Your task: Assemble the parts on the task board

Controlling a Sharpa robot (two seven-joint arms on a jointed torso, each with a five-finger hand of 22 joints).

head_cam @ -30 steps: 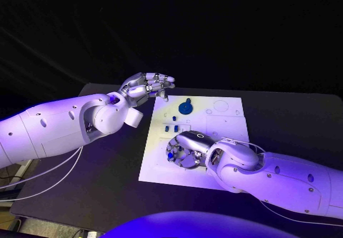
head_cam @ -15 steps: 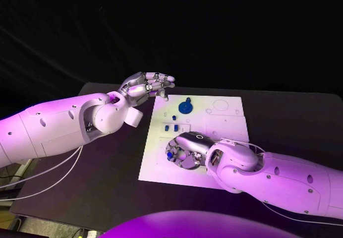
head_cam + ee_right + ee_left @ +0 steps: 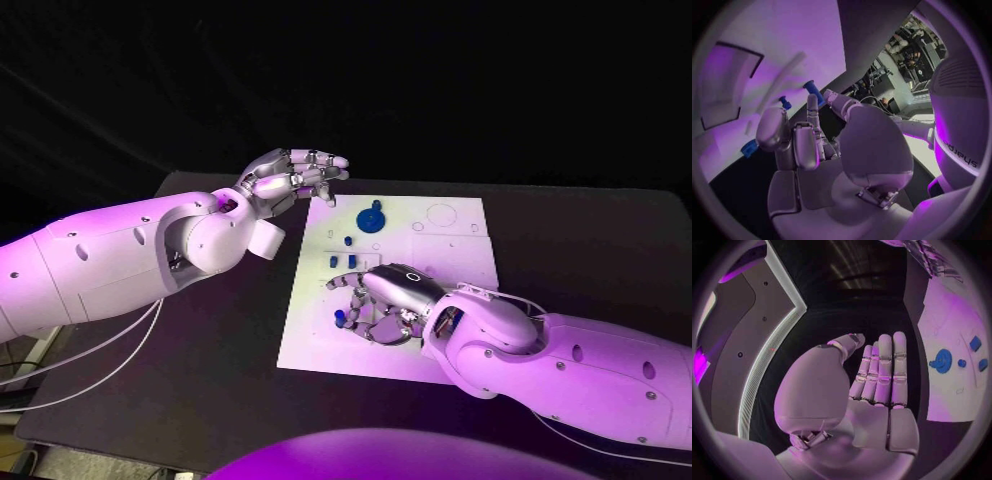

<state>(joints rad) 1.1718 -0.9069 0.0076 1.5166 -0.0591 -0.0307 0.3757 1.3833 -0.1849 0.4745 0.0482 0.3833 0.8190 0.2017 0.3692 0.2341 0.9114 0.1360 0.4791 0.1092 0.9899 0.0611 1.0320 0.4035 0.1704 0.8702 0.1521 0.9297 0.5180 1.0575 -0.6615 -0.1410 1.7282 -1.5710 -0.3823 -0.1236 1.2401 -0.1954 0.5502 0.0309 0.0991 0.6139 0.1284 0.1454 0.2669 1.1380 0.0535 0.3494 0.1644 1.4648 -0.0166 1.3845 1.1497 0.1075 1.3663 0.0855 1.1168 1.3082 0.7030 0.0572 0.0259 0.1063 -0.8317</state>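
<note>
Right robot hand (image 3: 387, 300) hovers, fingers apart, holding nothing, over small blue parts (image 3: 340, 318): light, rigid, slippery-looking, best pinched by their sides. Left robot hand (image 3: 296, 175) curled, empty.

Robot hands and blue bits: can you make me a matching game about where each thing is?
Things:
1. left hand
2. right hand
3. round blue part
4. board

Places or states:
a. white, in the middle of the table
b. over the near half of the board
c. on the far half of the board
d. beside the board's far left corner, holding nothing

Pairs: 1-d, 2-b, 3-c, 4-a
</note>
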